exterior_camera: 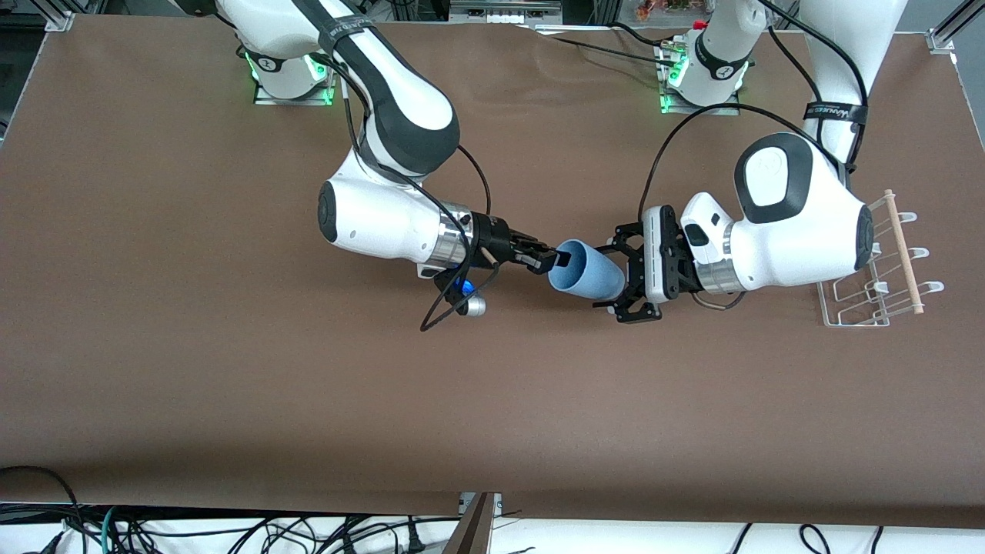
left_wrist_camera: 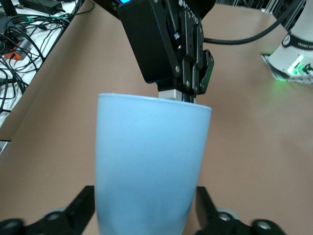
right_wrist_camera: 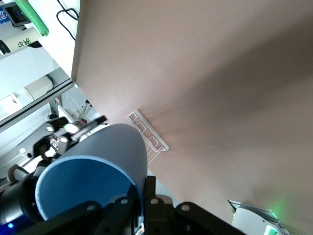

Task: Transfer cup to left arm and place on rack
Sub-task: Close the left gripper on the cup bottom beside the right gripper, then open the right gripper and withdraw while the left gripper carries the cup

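The light-blue cup [exterior_camera: 589,273] hangs on its side above the middle of the table, held by my right gripper alone. My right gripper [exterior_camera: 550,260] is shut on its rim, one finger inside the mouth and one outside, as the right wrist view shows at the right gripper [right_wrist_camera: 146,183]. My left gripper [exterior_camera: 616,278] straddles the cup's base. In the left wrist view the cup [left_wrist_camera: 149,166] fills the gap of the left gripper [left_wrist_camera: 146,218], both black fingers [left_wrist_camera: 80,208] still open on either side of it. The white wire rack [exterior_camera: 885,269] with its wooden dowel stands at the left arm's end of the table.
The left arm's elbow and wrist [exterior_camera: 793,215] hang right beside the rack. A black cable [exterior_camera: 454,296] loops below the right wrist. Both bases [exterior_camera: 288,73] stand along the table's edge farthest from the front camera. The brown tabletop [exterior_camera: 308,400] is bare toward the front camera.
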Controlling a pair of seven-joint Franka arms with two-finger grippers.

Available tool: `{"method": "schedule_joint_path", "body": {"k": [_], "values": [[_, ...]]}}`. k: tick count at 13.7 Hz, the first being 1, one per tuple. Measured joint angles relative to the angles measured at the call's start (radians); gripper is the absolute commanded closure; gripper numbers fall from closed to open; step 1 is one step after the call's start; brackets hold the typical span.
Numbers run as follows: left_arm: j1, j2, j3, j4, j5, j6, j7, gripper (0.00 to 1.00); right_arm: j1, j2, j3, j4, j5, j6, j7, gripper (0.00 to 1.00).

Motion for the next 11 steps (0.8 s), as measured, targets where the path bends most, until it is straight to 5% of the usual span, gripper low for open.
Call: {"method": "schedule_joint_path", "body": {"k": [2, 4, 5, 6, 11], "values": [[-0.001, 0.000, 0.001, -0.003, -0.003, 0.007, 0.006, 0.89, -0.001, 0.001, -0.001, 0.000, 0.001, -0.001, 0.005, 1.00], [-0.001, 0.000, 0.001, -0.003, -0.003, 0.006, 0.006, 0.89, -0.001, 0.001, -0.001, 0.000, 0.001, -0.001, 0.006, 1.00], [-0.001, 0.000, 0.001, -0.003, -0.003, 0.006, 0.006, 0.89, -0.001, 0.001, -0.001, 0.000, 0.001, -0.001, 0.006, 0.71], [-0.001, 0.000, 0.001, -0.003, -0.003, 0.006, 0.006, 0.89, -0.001, 0.001, -0.001, 0.000, 0.001, -0.001, 0.006, 0.01], [0.008, -0.005, 0.009, -0.002, 0.001, -0.041, 0.006, 0.89, -0.013, 0.000, -0.009, 0.014, 0.001, -0.008, 0.006, 0.00]]}}
